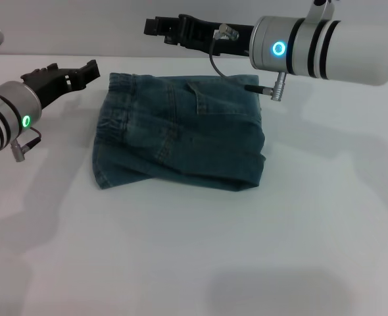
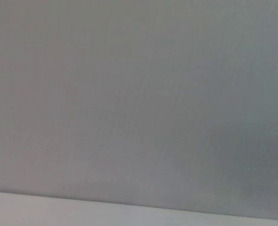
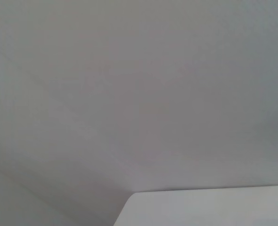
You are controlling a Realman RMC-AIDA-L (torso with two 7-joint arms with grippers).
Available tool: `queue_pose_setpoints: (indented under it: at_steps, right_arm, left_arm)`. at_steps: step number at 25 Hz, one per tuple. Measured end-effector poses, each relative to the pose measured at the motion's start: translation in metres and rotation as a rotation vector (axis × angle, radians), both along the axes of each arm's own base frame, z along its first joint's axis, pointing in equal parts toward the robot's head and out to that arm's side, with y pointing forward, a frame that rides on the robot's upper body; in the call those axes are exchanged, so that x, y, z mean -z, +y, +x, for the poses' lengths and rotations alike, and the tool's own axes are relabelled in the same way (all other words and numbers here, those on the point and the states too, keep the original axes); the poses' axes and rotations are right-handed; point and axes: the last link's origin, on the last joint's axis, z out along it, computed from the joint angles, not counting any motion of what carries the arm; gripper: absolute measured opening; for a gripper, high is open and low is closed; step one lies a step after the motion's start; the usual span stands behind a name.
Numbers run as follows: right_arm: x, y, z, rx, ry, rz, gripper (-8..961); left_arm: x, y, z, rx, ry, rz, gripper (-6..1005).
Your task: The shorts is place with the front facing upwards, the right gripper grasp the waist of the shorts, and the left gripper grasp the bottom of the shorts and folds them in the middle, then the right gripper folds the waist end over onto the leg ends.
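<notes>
Bright, even overhead light casts soft grey shadows on the white table (image 1: pixel 181 263); both wrist views show featureless grey.

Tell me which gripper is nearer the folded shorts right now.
Left, narrowly. The left gripper hovers just off the shorts' far-left corner, apparently holding nothing. The right gripper reaches across beyond their far edge, apparently raised higher above the table.
</notes>
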Motion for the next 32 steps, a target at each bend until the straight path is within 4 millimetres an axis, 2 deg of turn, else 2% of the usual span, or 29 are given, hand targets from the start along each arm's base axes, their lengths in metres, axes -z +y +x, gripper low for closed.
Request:
queue_pose_setpoints:
  at_steps: [5,6,7,10,12,15,17,20,23,26,29,31,32]
  right_arm:
    - [0.002,-0.001,-0.001,-0.042,-0.043,0.011,385]
    - [0.001,0.001,0.003,-0.054,-0.076,0.035,433]
    - [0.000,0.002,0.008,-0.062,-0.111,0.064,481]
    - [-0.011,0.011,0.043,-0.003,-0.235,0.200,626]
    - [-0.033,0.017,0.084,0.110,-0.364,0.392,630]
    - [-0.069,0.015,0.124,0.245,-0.509,0.657,637]
    - [-0.091,0.006,0.141,0.326,-0.621,0.855,636]
    - [-0.115,-0.010,0.150,0.392,-0.816,1.110,626]
    - [-0.113,-0.023,0.143,0.345,-1.024,1.267,616]
    - [-0.095,-0.037,0.132,0.197,-1.106,1.376,606]
    - [-0.078,-0.047,0.130,0.131,-0.961,1.374,596]
    - [-0.065,-0.054,0.132,0.084,-0.799,1.327,590]
    - [-0.060,-0.057,0.132,0.051,-0.739,1.306,586]
  left_arm:
    - [0.002,0.003,0.004,0.009,0.005,0.000,815]
    - [0.002,0.003,0.004,0.009,0.005,0.000,815]
    - [0.002,0.005,0.005,0.015,0.009,0.008,815]
    - [0.002,0.005,0.005,0.015,0.009,0.008,815]
    - [0.005,0.003,0.007,0.037,0.033,0.040,815]
    - [0.003,0.003,0.008,0.042,0.035,0.064,815]
    - [0.002,0.003,0.007,0.040,0.031,0.081,815]
    - [0.002,0.002,0.011,0.052,0.031,0.095,815]
    - [0.004,0.002,0.015,0.070,0.036,0.102,815]
    - [0.007,0.002,0.023,0.111,0.057,0.156,815]
    - [0.007,0.002,0.023,0.111,0.057,0.156,815]
    - [0.018,-0.010,0.026,0.205,0.126,0.309,815]
    - [0.018,-0.010,0.026,0.205,0.126,0.309,815]
